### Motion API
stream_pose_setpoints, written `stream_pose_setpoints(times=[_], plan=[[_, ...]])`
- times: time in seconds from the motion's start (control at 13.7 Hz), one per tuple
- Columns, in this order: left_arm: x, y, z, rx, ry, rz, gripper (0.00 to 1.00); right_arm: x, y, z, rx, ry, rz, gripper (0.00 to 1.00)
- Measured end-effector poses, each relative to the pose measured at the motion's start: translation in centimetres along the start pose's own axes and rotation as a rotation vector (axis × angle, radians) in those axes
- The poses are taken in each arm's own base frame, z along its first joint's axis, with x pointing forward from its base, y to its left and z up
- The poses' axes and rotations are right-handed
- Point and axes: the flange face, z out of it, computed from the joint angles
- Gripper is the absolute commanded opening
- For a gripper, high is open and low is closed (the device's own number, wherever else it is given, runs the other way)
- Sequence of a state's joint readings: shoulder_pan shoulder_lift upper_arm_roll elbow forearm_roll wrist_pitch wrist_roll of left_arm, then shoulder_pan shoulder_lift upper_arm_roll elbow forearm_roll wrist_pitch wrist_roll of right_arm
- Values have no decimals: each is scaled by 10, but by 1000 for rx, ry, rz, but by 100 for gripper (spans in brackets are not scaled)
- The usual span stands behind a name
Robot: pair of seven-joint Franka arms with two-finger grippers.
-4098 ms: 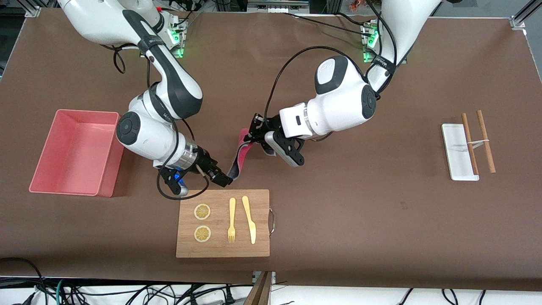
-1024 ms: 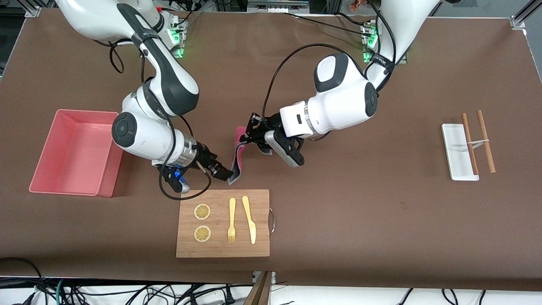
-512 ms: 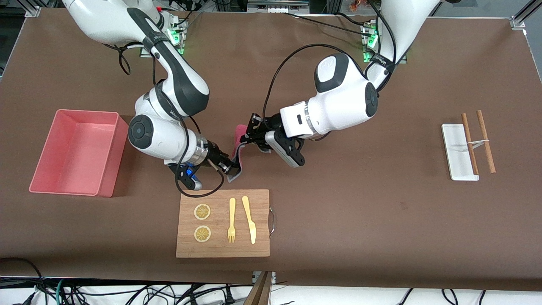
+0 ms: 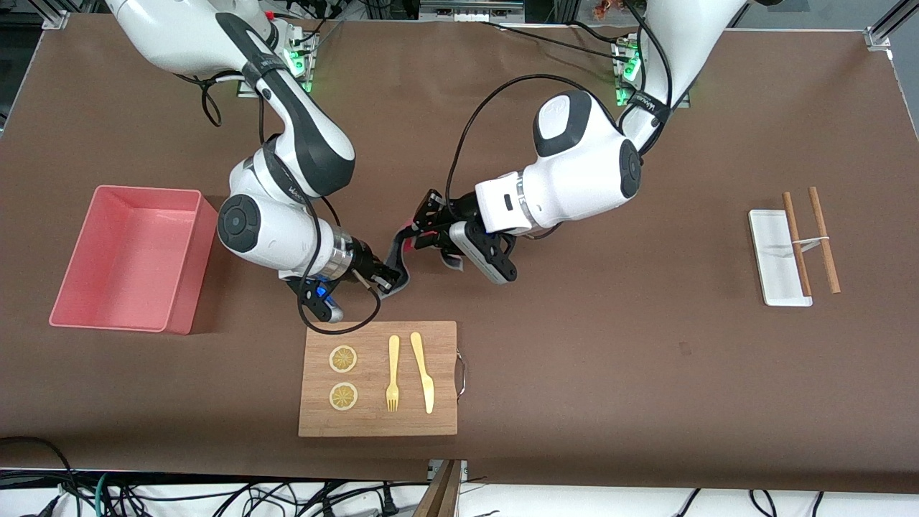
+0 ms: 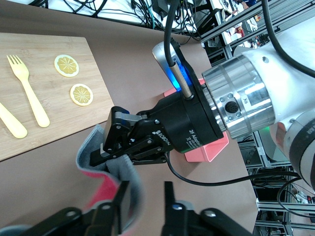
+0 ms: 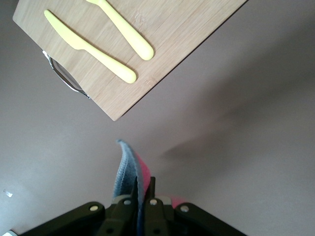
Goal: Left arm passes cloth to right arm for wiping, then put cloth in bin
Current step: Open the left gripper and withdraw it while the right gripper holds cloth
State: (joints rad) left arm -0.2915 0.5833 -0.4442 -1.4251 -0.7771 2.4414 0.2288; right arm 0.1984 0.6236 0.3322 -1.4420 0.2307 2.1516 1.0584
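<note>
Both arms meet mid-table, just above the bare brown table (image 4: 574, 373) between the bases and the wooden board (image 4: 378, 378).

Right gripper (image 4: 388, 276) is clamped on the lower end of the cloth (image 4: 397, 258). Right wrist view shows its fingers (image 6: 129, 204) pinched together w/ the grey/pink fabric (image 6: 129, 173) between them.

Left gripper (image 4: 420, 231) is at the cloth's upper end. In the left wrist view its fingers (image 5: 119, 204) stand apart, cloth (image 5: 114, 172) draped beside one finger, not squeezed. So cloth hangs in the air between the two grippers, held by the right one, over the table near the board's farther edge.

Bin (image 4: 79, 287) sits toward the right arm's end of the table, well apart from the cloth.

On the board: 2 lemon slices (image 4: 343, 359), yellow fork (image 4: 393, 373), yellow knife (image 4: 423, 372).

White tray (image 4: 774, 258) w/ 2 wooden sticks (image 4: 795, 244) lies toward the left arm's end.
</note>
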Motion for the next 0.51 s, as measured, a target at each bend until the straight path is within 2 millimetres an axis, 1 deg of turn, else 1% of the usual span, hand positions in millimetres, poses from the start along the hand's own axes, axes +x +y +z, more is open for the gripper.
stream_pose_setpoints(times=[0.22,0.29,0.44,0.51], plan=[[4,0,-4,-1,11,1,100,1,-1,-3,5,3,0,0],[7,-1,-10,0,20,0,100,1,-1,-3,3,1,0,0],[17,-3,-31,0,33,0,100,-2,1,0,-15,-9,-2,0],[20,-3,-46,-4,17,1,100,-4,2,1,-29,-18,-3,0]])
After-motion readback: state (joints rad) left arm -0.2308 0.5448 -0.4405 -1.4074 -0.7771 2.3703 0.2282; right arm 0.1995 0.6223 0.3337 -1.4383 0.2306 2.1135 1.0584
